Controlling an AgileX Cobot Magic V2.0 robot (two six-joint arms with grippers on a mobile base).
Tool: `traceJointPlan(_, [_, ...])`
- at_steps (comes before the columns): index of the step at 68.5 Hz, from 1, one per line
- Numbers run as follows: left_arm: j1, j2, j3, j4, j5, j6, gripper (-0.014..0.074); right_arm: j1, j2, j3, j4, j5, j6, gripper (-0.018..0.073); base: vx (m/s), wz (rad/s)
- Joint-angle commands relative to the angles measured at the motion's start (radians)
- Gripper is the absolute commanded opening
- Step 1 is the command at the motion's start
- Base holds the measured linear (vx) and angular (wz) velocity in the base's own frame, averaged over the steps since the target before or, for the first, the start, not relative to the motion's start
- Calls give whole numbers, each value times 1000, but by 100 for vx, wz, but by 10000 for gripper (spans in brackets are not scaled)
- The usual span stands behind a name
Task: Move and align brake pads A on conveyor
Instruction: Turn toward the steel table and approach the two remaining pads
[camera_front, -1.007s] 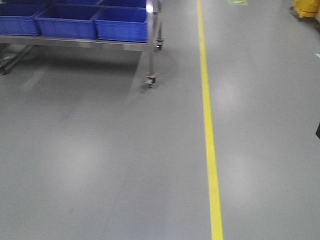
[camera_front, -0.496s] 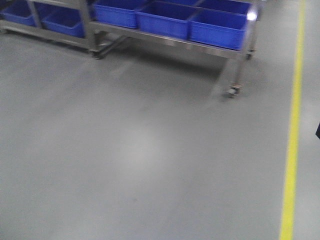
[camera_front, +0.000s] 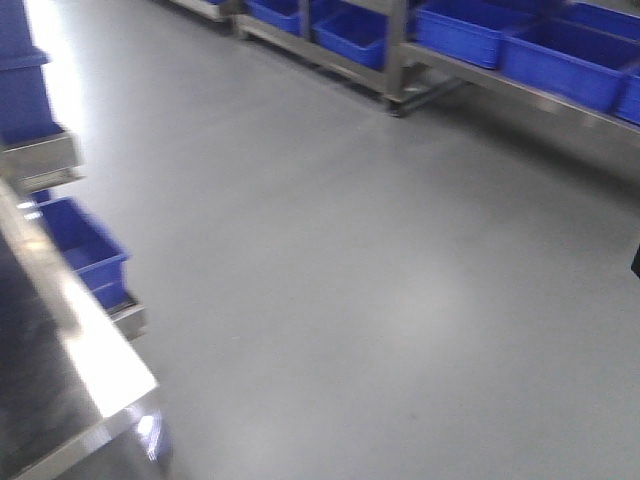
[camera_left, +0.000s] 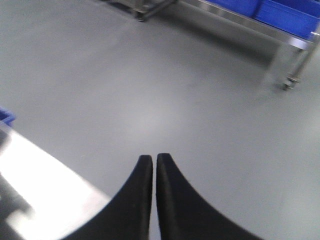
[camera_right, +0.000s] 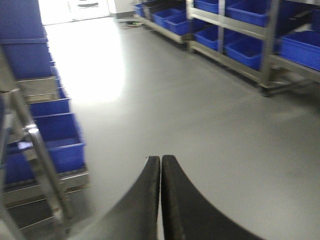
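Note:
No brake pads A show in any view. In the front view a dark surface (camera_front: 25, 375) with a shiny steel rim (camera_front: 95, 360) fills the lower left corner; I cannot tell whether it is the conveyor. My left gripper (camera_left: 154, 157) is shut with nothing between its black fingers and hangs over bare grey floor, beside a bright steel surface (camera_left: 45, 185). My right gripper (camera_right: 160, 158) is also shut and empty, above the floor.
Steel racks holding blue bins (camera_front: 560, 50) run along the far right of the front view. More blue bins (camera_front: 80, 250) sit low on the left beside the steel rim. The right wrist view has blue bins (camera_right: 55, 145) on a left rack and a rack leg (camera_right: 265, 87) at right.
The front view has swung left. The yellow floor line has left the picture, the racks of blue bins have slid to the right, and the steel-rimmed surface has come in at the left.

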Motion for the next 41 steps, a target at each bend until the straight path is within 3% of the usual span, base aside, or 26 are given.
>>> traceJointPlan(1, [-5, 3, -30, -7, -63, 0, -6, -4, 5, -25, 1, -69, -7, -3, 3, 86])
traceJointPlan(41, [-5, 3, -30, -7, -63, 0, -6, -3, 5, -25, 1, -69, -8, -3, 1, 80])
